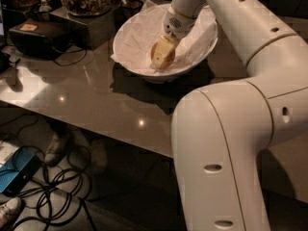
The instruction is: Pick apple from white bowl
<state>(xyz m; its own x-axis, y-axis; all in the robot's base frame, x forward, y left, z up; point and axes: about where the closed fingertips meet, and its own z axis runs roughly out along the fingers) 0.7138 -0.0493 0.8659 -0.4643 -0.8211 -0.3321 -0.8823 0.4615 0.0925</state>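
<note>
One risk: the apple (154,51) rolls away across the crumpled paper (139,32) if the gripper (163,56) nudges it off-centre; I judge smooth round skin on loose paper gives it little to rest against
Second risk: the paper gets pinched along with the fruit and comes up with it, dragging or tipping the white bowl (126,66)
Third risk: a lift that drifts sideways catches the bowl's sloping wall, because the gripper sits low inside it
Fourth risk: a shove slides the bowl over the worktop (96,100) towards the dark containers of nuts (86,1), which stand near it on the left
Gripper position: down inside the white bowl near its middle, reaching in from above under the arm (250,42)
Grip state: I cannot tell from my view whether it is open or clamped
Apple position: in the bowl on the paper, right at the gripper's pale tip; only reddish edges show on both sides of that tip, the rest is hidden behind it
Progress, my judgement: the apple is not yet lifted clear of the bowl
Next move calls for: a straight, slow rise, watching that the paper stays down
</note>
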